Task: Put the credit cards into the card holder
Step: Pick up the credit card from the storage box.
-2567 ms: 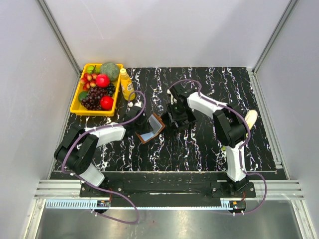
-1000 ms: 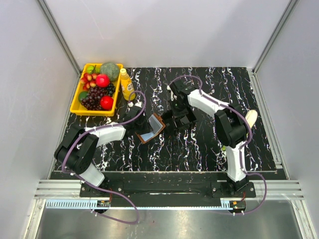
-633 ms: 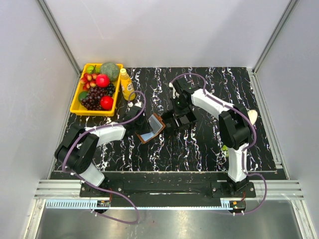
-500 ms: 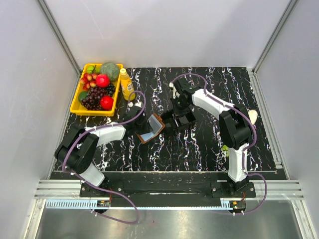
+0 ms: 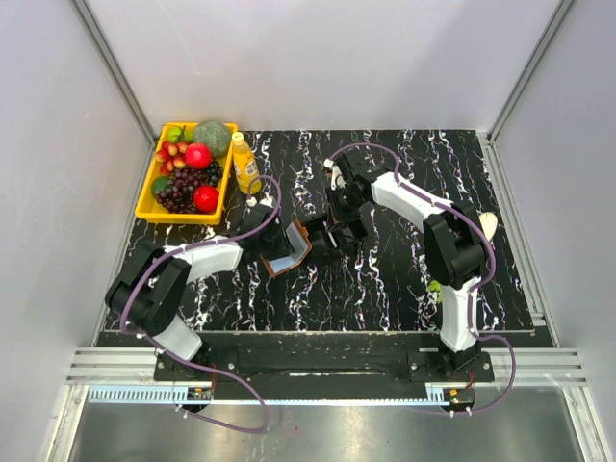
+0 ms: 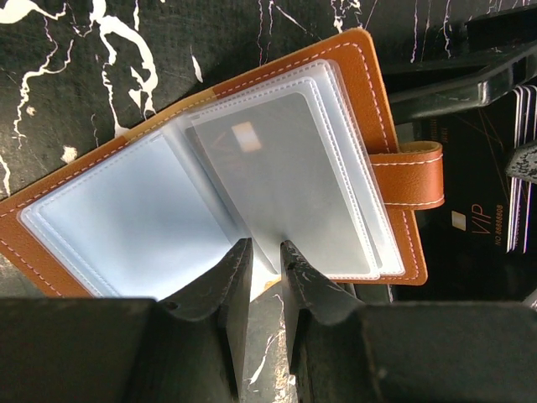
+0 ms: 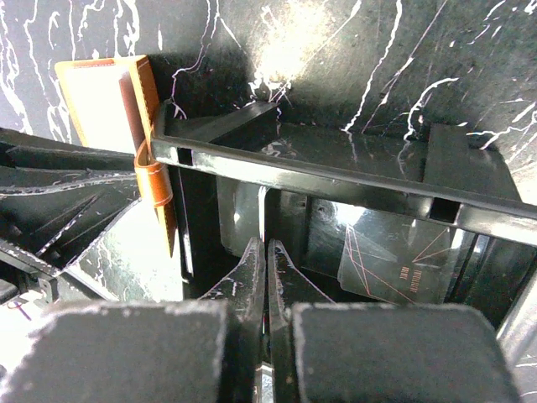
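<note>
The brown card holder (image 6: 373, 92) lies open, its clear plastic sleeves (image 6: 285, 176) fanned out. My left gripper (image 6: 264, 245) is slightly open at the lower edge of the holder. In the top view the holder (image 5: 293, 245) stands tilted between the left gripper (image 5: 277, 241) and the right gripper (image 5: 329, 234). My right gripper (image 7: 265, 242) reaches into the black box (image 7: 336, 180) and is shut on a thin credit card (image 7: 263, 210) seen edge-on. Another dark card (image 7: 398, 260) with red lines lies in the box. A black VIP card (image 6: 478, 227) shows beside the holder's strap (image 6: 411, 176).
A yellow basket (image 5: 144, 204) of fruit stands at the back left with a yellow bottle (image 5: 245, 164) next to it. A pale curved object (image 5: 486, 229) lies behind the right arm's elbow. The black box (image 5: 351, 231) sits just right of the holder.
The right gripper has closed on a card inside the black box. The holder's right flap has tipped up steeper. The left gripper has kept its place.
</note>
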{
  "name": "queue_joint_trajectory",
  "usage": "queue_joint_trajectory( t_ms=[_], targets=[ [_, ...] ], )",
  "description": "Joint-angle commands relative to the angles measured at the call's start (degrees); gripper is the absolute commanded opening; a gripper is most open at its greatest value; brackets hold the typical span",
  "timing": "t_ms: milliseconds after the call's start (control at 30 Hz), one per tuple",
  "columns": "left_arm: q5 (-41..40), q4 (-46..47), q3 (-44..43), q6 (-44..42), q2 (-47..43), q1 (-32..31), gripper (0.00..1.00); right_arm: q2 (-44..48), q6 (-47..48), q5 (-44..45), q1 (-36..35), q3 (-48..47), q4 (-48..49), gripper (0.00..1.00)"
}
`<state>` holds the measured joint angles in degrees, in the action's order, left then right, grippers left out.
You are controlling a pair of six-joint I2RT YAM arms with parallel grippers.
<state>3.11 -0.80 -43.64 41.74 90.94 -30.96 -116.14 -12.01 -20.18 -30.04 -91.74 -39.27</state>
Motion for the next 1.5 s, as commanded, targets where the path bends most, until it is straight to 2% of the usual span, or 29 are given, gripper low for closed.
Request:
queue_joint_trajectory(
  t_ms=[0, 133, 300, 333, 400, 433, 500, 533, 700, 733, 800, 833, 933, 1200, 1400, 1467],
  targets=[
    [0.7, 1.0, -1.5, -1.1, -0.4, 0.4, 0.25, 2.6, -0.4, -3.9, 0.2, 0.0, 1.2, 0.00],
    [0.5, 0.9, -1.7, -1.0, -0.5, 0.4, 0.25, 2.8, 0.6, -5.4, 0.3, -0.9, -0.2, 0.05],
    [0.7, 0.9, -1.8, -1.1, -0.7, 0.4, 0.25, 2.8, 2.3, -6.2, 2.2, -0.2, -1.5, 0.04],
    [0.6, 0.9, -1.6, -1.2, -0.8, 0.4, 0.25, 2.7, 2.4, -6.3, 2.5, 0.1, -1.6, 0.10],
    [0.6, 0.9, -1.6, -1.6, -1.0, 0.4, 0.25, 3.3, 2.5, -5.8, 3.2, 0.7, -2.0, 0.09],
    [0.4, 0.9, -1.7, -1.7, -1.0, 0.4, 0.25, 3.5, 2.8, -6.1, 3.3, 1.2, -1.9, 0.13],
    [0.4, 0.9, -1.5, -1.6, -1.0, 0.4, 0.25, 3.7, 2.8, -6.2, 3.5, 2.0, -1.0, 0.12],
    [0.5, 0.9, -1.6, -1.5, -0.9, 0.5, 0.25, 3.4, 2.6, -6.5, 3.5, 2.1, -0.7, 0.16],
    [0.8, 0.9, -2.1, -1.6, -0.6, 0.4, 0.25, 2.0, 3.0, -8.5, 3.8, 1.7, -0.4, 0.13],
    [0.8, 0.9, -2.1, -1.7, -0.7, 0.5, 0.25, 2.1, 2.8, -7.2, 3.8, 1.8, 0.1, 0.09],
    [0.7, 0.9, -2.0, -1.7, -0.8, 0.4, 0.25, 1.5, 1.6, -5.1, 3.9, 1.9, 0.3, 0.09],
    [0.7, -0.3, -2.1, -1.7, -0.8, 0.4, 0.25, 1.2, 1.6, -5.3, 3.9, 1.7, 0.4, 0.05],
    [0.6, -0.6, -2.5, -1.9, -0.5, 0.4, 0.25, 0.3, 1.7, -2.9, 3.9, 1.7, 0.2, 0.01],
    [0.7, -0.4, -2.6, -1.9, -0.1, 0.4, 0.25, 2.8, 3.0, 3.5, 3.9, 1.6, -2.5, 0.00],
    [1.1, 0.2, -2.4, -1.5, 0.1, 0.4, 0.25, 5.9, 2.3, -4.6, 3.9, -0.1, -2.3, 0.00],
    [1.1, -0.1, -2.8, -1.5, 0.3, 0.4, 0.25, 6.6, 1.6, -4.4, 3.9, -0.1, -1.7, 0.00]
  ],
)
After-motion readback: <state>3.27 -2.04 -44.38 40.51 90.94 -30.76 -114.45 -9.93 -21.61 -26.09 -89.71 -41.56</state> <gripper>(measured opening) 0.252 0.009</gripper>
